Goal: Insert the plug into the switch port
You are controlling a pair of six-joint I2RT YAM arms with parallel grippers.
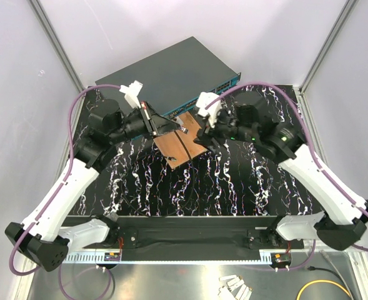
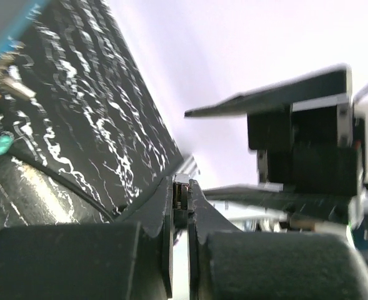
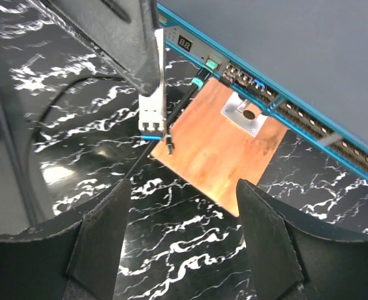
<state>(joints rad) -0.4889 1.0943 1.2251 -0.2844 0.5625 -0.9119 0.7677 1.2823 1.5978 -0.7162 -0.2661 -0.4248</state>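
Right wrist view: the left gripper [image 2: 182, 190] is clamped on the clear plug [image 3: 151, 114], holding it above the marbled mat [image 3: 190, 281], in front of the switch [image 3: 308, 44] and just off its teal front edge. The plug's black cable [image 3: 135, 167] trails away from the switch across the mat. Pinching the plug by its body leaves its nose free, which looks meant for handing it to the right gripper. From here its contact end appears to point more toward the mat than toward the switch, so it likely needs turning before it can go in. The right gripper [image 3: 182, 186] hangs in front of the switch with its fingers spread wide and nothing between them, over the mat near a copper-brown board [image 3: 224, 147] that lies against the switch's front edge. It seems to be moving in to take the plug from the left gripper. A teal-booted connector [image 3: 198, 79] lies at the front edge near a small display [image 3: 184, 44]. Whether it is seated cannot be told. The plug is not yet in any port.
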